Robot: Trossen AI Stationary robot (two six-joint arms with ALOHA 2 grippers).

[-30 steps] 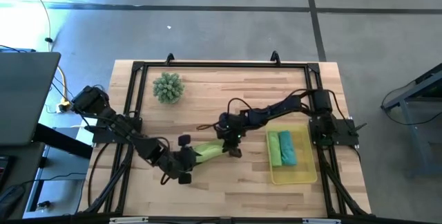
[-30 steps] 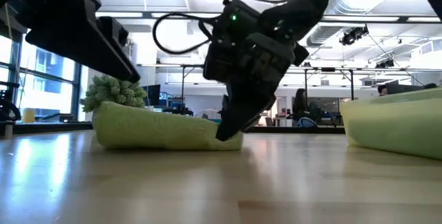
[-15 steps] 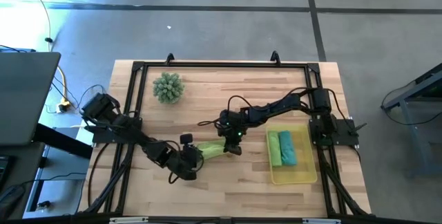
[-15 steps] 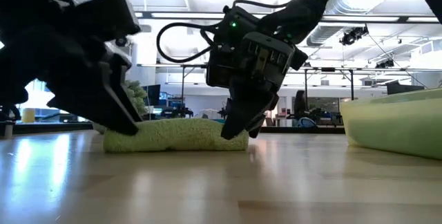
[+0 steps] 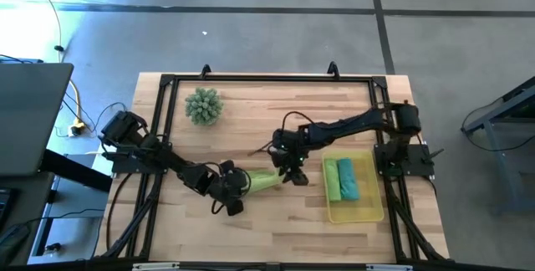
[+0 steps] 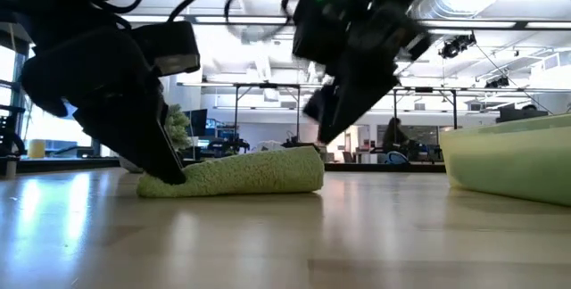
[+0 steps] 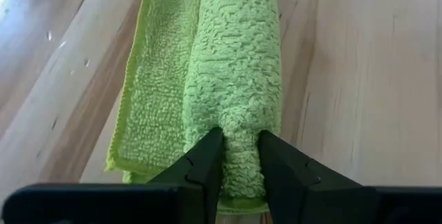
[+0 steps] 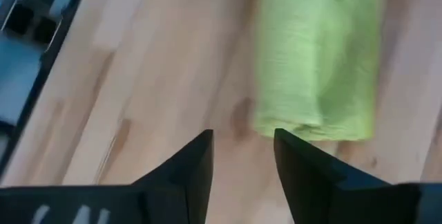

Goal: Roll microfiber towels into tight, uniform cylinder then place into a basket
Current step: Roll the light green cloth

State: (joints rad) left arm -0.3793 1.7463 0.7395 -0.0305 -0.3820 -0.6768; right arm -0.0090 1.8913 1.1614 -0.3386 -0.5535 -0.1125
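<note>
At the table's left rear sits a spiky green ball (image 5: pixel 203 105), apart from the work. Nearer the front, the left gripper (image 7: pixel 239 156) is pinched on one end of the lime towel (image 5: pixel 264 181), its dark fingers (image 7: pixel 206 160) biting into the nubby pile where the roll begins. The towel lies on the bare wooden table (image 5: pixel 276 221) about mid-width, a plump loose cylinder with a flat hemmed flap lying alongside — so the rolling step looks nearly done but not tight. At the roll's other end the right gripper (image 5: pixel 294 175) hangs just above and clear of the cloth, jaws apart and holding nothing. Further right, the translucent yellow basket (image 5: pixel 373 209) holds two finished rolls side by side, one green (image 5: pixel 333 179), one teal (image 5: pixel 349 179), with room beside them. The next move, I judge, calls for tucking that flap round and gripping both ends evenly — the soft, springy terry will likely sag or unwind if lifted by one end alone — then carrying it over into the basket.
</note>
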